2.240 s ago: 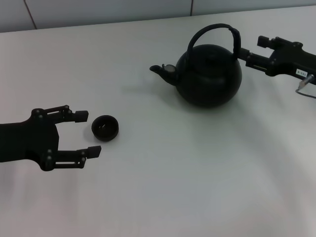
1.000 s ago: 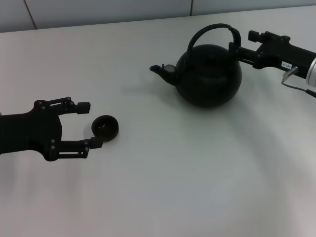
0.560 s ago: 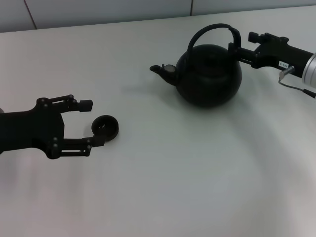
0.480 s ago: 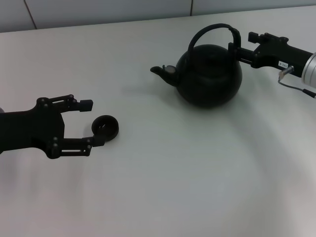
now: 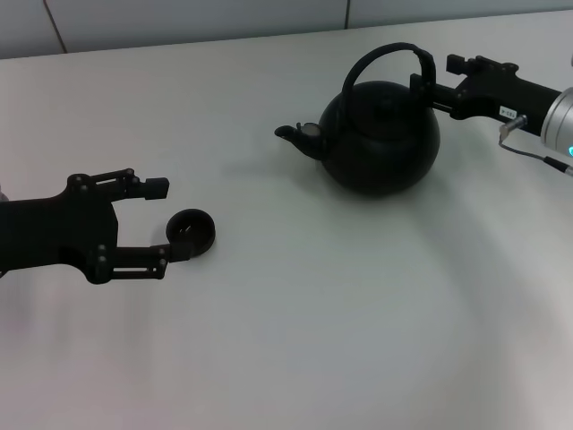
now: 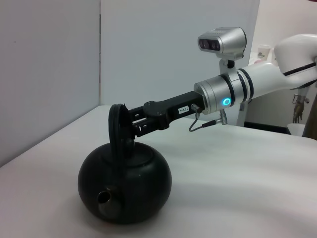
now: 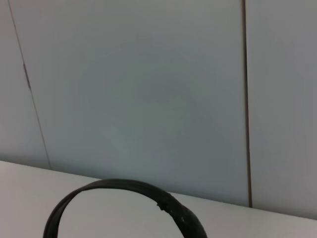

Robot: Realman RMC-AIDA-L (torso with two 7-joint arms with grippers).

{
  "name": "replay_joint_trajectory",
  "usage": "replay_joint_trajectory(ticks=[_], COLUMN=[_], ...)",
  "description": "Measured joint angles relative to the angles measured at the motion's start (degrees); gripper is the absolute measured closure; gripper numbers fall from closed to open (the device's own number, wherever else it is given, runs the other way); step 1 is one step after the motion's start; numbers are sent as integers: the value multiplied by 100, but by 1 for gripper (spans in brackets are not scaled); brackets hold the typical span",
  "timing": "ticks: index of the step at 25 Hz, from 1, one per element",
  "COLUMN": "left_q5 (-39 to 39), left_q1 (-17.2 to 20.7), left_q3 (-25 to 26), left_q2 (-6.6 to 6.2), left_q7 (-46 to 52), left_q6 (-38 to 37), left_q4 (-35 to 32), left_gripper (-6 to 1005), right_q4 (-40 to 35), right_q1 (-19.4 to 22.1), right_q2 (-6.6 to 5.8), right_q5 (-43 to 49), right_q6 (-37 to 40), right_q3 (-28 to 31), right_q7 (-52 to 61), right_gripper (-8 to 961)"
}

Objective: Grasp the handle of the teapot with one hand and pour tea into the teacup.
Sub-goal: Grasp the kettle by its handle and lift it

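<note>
The black teapot (image 5: 380, 134) stands at the table's back right, its spout pointing left; the left wrist view also shows the teapot (image 6: 126, 183). Its arched handle (image 5: 387, 52) rises over the lid. My right gripper (image 5: 431, 79) comes in from the right and is part open around the handle's thick upper right part. In the left wrist view the right gripper (image 6: 130, 123) meets the handle (image 6: 117, 130). The right wrist view shows only the handle (image 7: 124, 189). The tiny teacup (image 5: 190, 231) sits at the left. My left gripper (image 5: 166, 221) is open just left of it, its near fingertip at the rim.
The white table (image 5: 340, 313) stretches bare between the cup and the teapot and toward the front. A pale panelled wall (image 5: 179, 18) runs along the table's far edge.
The right gripper has pushed in onto the handle, and the teapot has turned slightly, its spout shifting right and down. The left gripper has crept closer to the teacup.
</note>
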State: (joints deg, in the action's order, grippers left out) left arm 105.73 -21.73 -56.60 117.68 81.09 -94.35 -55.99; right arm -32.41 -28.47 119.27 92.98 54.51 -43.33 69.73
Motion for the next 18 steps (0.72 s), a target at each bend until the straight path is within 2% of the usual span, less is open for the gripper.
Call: replay_joint_trajectory(ticks=[9,18], left_q5=[0,0], left_q1=[-15,-12], left_q3=[0,0], left_q2=[-1,-9], left_q7=[10,12], left_q6=[90,138], left_q4=[0,1], left_gripper=[150,149], right_q4=[8,47], right_q1=[-12,-101], right_q2=[11,13], right_q5=[-79,-105], right_q6=[31,5], right_q3=[-142,-149], right_q7=[-494,-523], right_gripper=[307,553])
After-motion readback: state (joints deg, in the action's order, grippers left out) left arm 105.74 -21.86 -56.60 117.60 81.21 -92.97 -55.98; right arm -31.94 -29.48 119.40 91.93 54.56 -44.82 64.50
